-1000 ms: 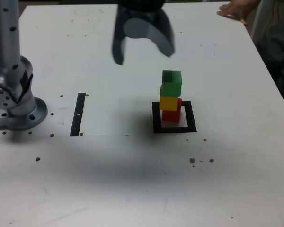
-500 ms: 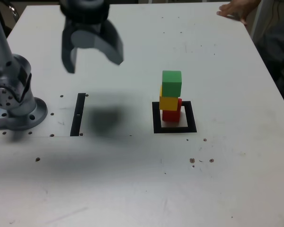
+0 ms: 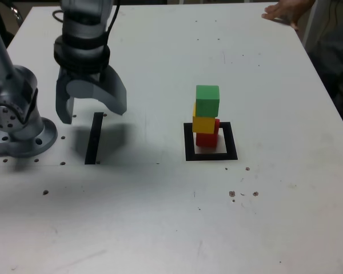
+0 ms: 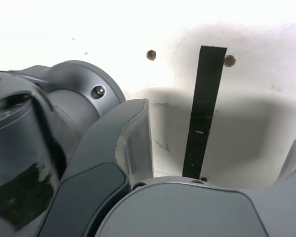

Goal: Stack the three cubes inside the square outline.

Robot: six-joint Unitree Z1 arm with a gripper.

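I swung the tool (image 3: 90, 113), jaws spread and empty, toward 9 o'clock, leaving the three cubes (image 3: 206, 116) stacked inside the square outline (image 3: 188, 149); stack judged complete.

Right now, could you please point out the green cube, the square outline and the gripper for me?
green cube (image 3: 207, 100), exterior view, front face.
square outline (image 3: 188, 142), exterior view, black band on the view's left.
gripper (image 3: 91, 114), exterior view, gap between fingertips.

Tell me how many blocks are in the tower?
3: the red cube sits at the bottom inside the square outline, the yellow cube on it, the green cube on top.
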